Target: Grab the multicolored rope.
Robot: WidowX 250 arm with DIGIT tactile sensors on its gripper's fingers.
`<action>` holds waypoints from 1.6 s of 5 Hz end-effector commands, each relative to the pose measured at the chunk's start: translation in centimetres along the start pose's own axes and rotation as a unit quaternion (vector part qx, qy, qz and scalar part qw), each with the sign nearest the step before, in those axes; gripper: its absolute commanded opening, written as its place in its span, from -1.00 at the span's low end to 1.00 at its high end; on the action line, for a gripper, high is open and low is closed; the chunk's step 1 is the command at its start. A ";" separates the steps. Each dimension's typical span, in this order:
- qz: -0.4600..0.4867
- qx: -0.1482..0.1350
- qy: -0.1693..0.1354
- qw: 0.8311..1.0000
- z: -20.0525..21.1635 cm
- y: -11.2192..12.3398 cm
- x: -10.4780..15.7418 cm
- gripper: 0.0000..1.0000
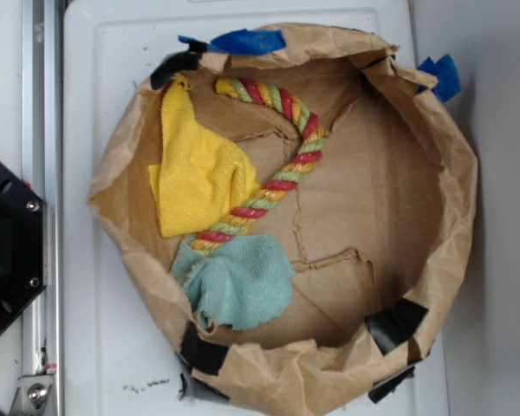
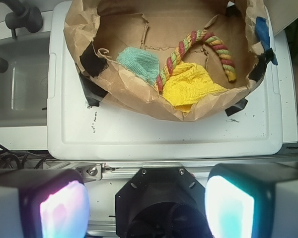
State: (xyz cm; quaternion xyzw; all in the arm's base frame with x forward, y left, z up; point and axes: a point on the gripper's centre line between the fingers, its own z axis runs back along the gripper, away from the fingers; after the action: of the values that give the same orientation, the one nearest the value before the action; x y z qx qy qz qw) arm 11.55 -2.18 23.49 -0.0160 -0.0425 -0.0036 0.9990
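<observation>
The multicolored rope, twisted from red, yellow and light-green strands, lies curved on the floor of a brown paper bowl. One end rests near the bowl's top rim; the other is tucked between a yellow cloth and a teal cloth. The wrist view shows the rope far ahead inside the bowl. My gripper hangs well back from the bowl, above the black robot base, open with nothing between its wide-spread fingers. The exterior view does not show the gripper.
The paper bowl's raised crumpled walls, patched with black tape and blue tape, sit on a white plastic lid. A metal rail and the black base stand to the left. A grey bin lies beside the lid.
</observation>
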 end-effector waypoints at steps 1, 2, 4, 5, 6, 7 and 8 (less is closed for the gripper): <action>0.000 0.000 0.000 1.000 0.0 0.0 0.0 1.00; 0.051 0.007 -0.015 0.999 -0.3 -0.4 1.9 1.00; 0.096 0.011 -0.041 0.994 -3.1 -2.0 5.0 1.00; 0.064 0.001 -0.049 0.997 -5.2 -1.4 9.7 1.00; 0.049 0.002 -0.047 0.998 -6.2 0.5 13.6 1.00; 0.048 -0.009 -0.019 0.999 -7.0 2.6 17.0 1.00; 0.048 -0.009 -0.019 0.999 -7.0 2.6 17.0 1.00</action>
State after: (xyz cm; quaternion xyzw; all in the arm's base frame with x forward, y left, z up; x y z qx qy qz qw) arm 28.46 -0.18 16.19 -0.0281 -0.0281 0.0402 0.9984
